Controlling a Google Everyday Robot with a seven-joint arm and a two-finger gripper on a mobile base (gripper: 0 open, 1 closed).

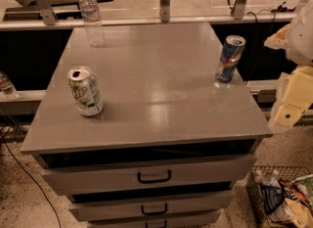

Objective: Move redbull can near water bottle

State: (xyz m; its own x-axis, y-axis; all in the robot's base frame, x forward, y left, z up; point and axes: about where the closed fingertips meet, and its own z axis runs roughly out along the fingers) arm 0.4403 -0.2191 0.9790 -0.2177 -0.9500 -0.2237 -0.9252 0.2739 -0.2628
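The redbull can, slim, blue and silver with a silver top, stands upright near the right edge of the grey cabinet top. The water bottle, clear with a white cap, stands upright at the far left corner of the top. My gripper, a cream-coloured piece on the arm, hangs off the right side of the cabinet. It is to the right of the redbull can and a little nearer to the camera, apart from it and holding nothing that I can see.
A wider silver-white can with green lettering stands at the left front of the top. Drawers with black handles face me below. A wire basket with packets sits on the floor at the right. A small bottle shows at the left edge.
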